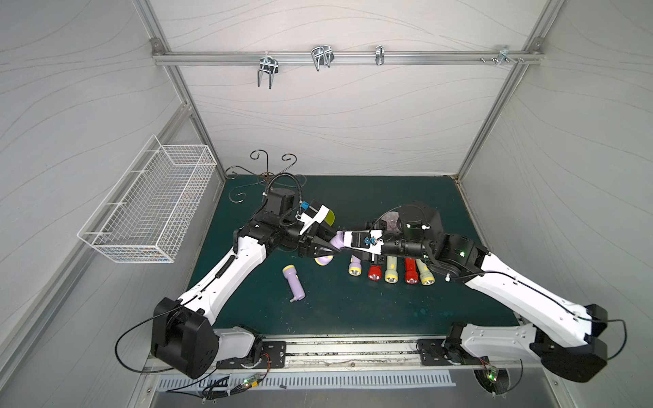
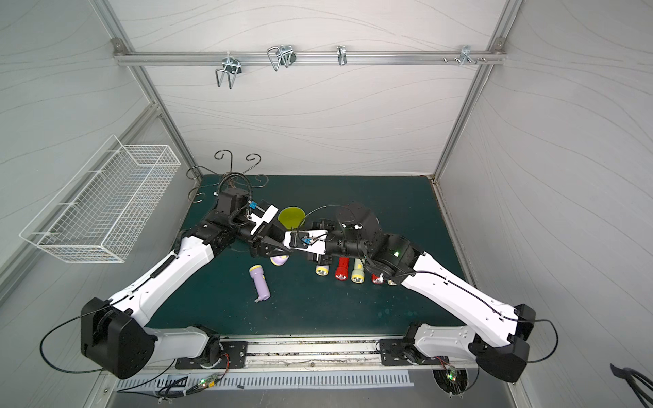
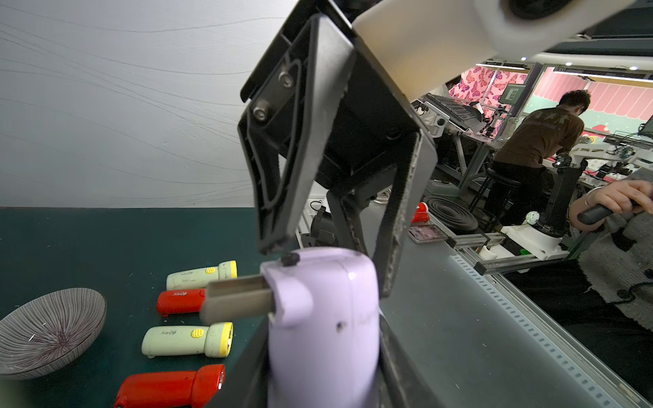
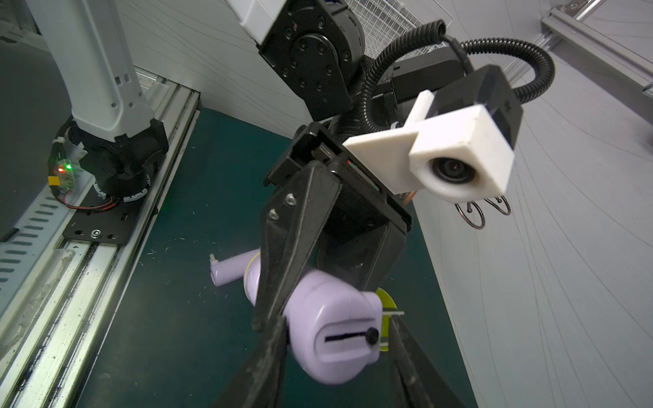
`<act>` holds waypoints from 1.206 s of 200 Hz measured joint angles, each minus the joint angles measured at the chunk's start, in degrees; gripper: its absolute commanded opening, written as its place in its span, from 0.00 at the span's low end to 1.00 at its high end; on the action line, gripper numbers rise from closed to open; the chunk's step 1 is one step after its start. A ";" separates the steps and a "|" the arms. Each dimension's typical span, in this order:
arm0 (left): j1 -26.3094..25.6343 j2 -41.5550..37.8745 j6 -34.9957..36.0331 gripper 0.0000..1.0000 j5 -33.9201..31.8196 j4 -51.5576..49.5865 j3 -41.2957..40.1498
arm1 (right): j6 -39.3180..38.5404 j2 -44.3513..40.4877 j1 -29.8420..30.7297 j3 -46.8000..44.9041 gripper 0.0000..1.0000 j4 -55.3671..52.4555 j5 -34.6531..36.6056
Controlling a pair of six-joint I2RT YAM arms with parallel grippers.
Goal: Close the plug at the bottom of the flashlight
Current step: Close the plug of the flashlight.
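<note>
A lilac flashlight (image 3: 325, 318) hangs in the air above the green mat, with my left gripper (image 3: 323, 371) shut on its body. In both top views its head points down toward the mat (image 1: 323, 260) (image 2: 279, 260). Its plug (image 3: 236, 300) is folded out and sticks sideways from the bottom end. My right gripper (image 4: 337, 328) is open and straddles that bottom end. One of its fingers (image 4: 275, 339) lies against the flashlight's (image 4: 328, 318) side. The other stands just beside the plug's prongs (image 4: 393, 313). The slotted bottom face with a black knob faces the right wrist camera.
A second lilac flashlight (image 1: 295, 282) lies on the mat in front of the left gripper (image 1: 334, 249). A row of yellow and red flashlights (image 1: 390, 270) lies under the right arm. A yellow-green cup (image 2: 291, 217), a striped bowl (image 3: 49, 328), a scrolled hook stand (image 1: 268, 169) and a wire basket (image 1: 152, 205) are around.
</note>
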 measured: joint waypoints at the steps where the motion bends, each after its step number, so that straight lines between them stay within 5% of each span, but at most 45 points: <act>1: 0.00 -0.02 0.02 0.00 0.00 0.02 -0.02 | 0.02 0.00 0.00 0.00 0.47 0.00 -0.04; 163: 1.11 -0.28 0.55 0.00 -0.85 -1.03 -0.55 | 2.86 0.04 -0.46 -0.02 0.07 0.20 -3.87; 241: 0.28 4.42 2.03 0.00 -0.74 -12.22 7.21 | 7.54 -5.07 -0.31 -2.89 0.06 0.26 -3.26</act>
